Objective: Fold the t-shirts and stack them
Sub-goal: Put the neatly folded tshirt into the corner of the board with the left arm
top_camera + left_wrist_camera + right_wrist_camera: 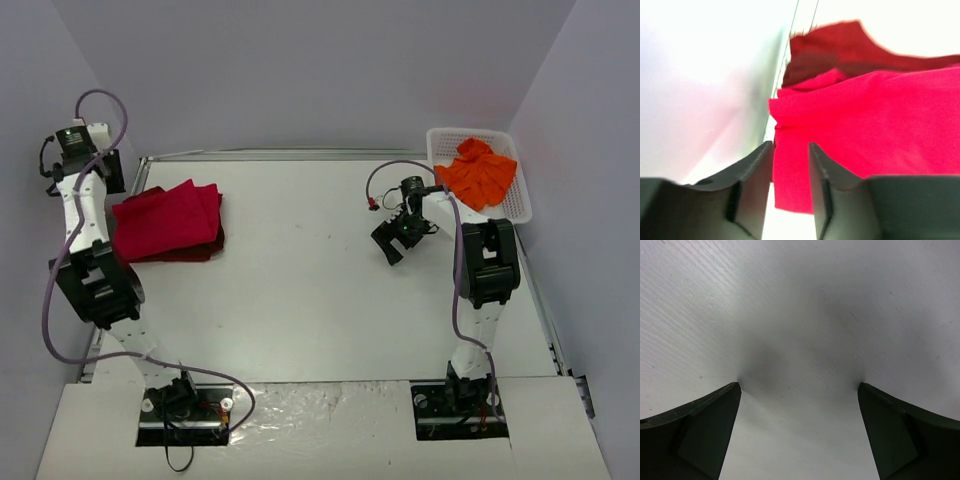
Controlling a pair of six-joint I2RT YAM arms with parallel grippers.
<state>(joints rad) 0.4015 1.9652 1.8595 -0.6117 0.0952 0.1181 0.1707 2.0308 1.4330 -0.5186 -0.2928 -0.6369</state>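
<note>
The left tool (pixel 791 145) hangs raised above the left edge of the folded bright red cloth t-shirt (pixel 165 220), its two dark fingers (pixel 752 170) standing a narrow gap apart; a corner of the red cloth shows in that gap, but the fingers do not pinch it. The red shirt spreads away ahead and to the right of this tool, lying flat on top of the dark maroon cloth t-shirt (pixel 840 45), whose edge shows beyond it and along its near side in the overhead view. Both lie stacked on the white bench (pixel 300 300), near its left rim. The right tool (pixel 395 240) hangs above bare bench surface with its fingers (pixel 705 430) spread wide and nothing between them; only its own soft shadow shows on the white surface under it. Beyond this tool and to its right, the crumpled orange cloth t-shirt (pixel 480 172) lies heaped in the white plastic lattice basket (pixel 440 135) at the far right corner of the bench, well apart from the stack of two
</note>
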